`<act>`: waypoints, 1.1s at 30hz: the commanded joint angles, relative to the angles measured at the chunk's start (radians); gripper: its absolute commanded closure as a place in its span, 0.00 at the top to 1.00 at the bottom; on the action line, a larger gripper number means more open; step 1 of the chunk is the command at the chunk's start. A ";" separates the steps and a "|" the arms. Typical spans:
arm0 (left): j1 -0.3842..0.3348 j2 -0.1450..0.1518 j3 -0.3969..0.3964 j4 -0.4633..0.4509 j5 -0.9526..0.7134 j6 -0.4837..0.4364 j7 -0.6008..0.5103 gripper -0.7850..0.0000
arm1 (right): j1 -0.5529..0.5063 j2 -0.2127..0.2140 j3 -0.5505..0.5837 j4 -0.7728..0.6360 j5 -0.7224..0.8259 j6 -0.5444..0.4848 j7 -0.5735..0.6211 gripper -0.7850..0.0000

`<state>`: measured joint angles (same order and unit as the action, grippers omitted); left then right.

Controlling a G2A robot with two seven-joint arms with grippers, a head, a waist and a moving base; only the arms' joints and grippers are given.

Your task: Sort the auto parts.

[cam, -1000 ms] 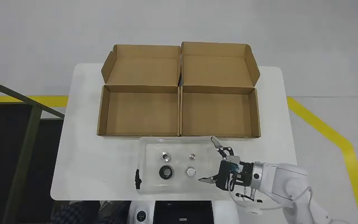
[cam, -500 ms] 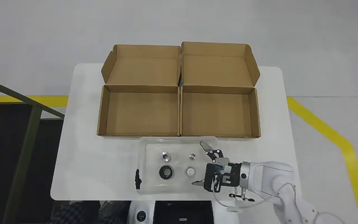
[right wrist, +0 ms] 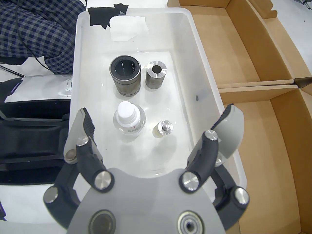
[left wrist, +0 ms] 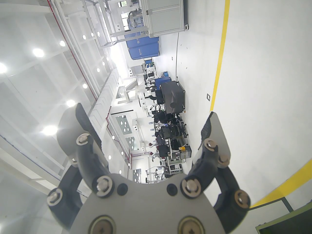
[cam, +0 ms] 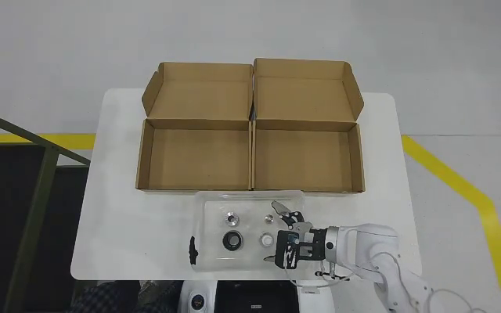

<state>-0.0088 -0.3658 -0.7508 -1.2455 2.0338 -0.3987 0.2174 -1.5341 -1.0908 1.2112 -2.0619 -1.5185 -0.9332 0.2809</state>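
Note:
A clear plastic bin (cam: 205,200) at the table's front holds a black bearing sleeve (right wrist: 125,75), a silver bushing (right wrist: 156,74), a small clear bottle with a white cap (right wrist: 128,121) and a tiny silver part (right wrist: 164,127). From above, the bearing (cam: 232,241), the bushing (cam: 232,217), the bottle (cam: 267,239) and the tiny part (cam: 268,218) show in the same bin. My right gripper (right wrist: 157,112) hangs open over the bin's right half (cam: 274,232), its fingers straddling the bottle and the tiny part without touching. My left gripper (left wrist: 145,112) is open and holds nothing, pointing out at the room.
Two open cardboard boxes stand behind the bin, the left box (cam: 194,159) and the right box (cam: 308,160), flaps raised at the back. Black tape (right wrist: 104,13) marks the bin's far end. White table shows on both sides of the bin.
My right gripper has moved left from the bin's right end to over the bottle and tiny part, staying open. The parts have not moved.

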 commanded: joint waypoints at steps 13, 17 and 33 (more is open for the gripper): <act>0.000 0.000 0.000 0.000 0.000 0.000 0.000 1.00 | 0.032 0.006 -0.039 0.055 0.001 0.011 0.009 0.98; 0.000 0.000 0.000 0.000 0.000 0.000 0.000 1.00 | 0.037 0.009 -0.044 0.061 0.002 0.010 0.006 0.89; 0.000 0.000 0.000 0.000 0.000 0.000 0.000 1.00 | 0.058 0.019 -0.077 0.078 -0.015 -0.001 0.000 0.49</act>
<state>-0.0088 -0.3658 -0.7508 -1.2455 2.0338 -0.3987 0.2174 -1.4765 -1.0728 1.1368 -1.9849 -1.5317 -0.9337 0.2800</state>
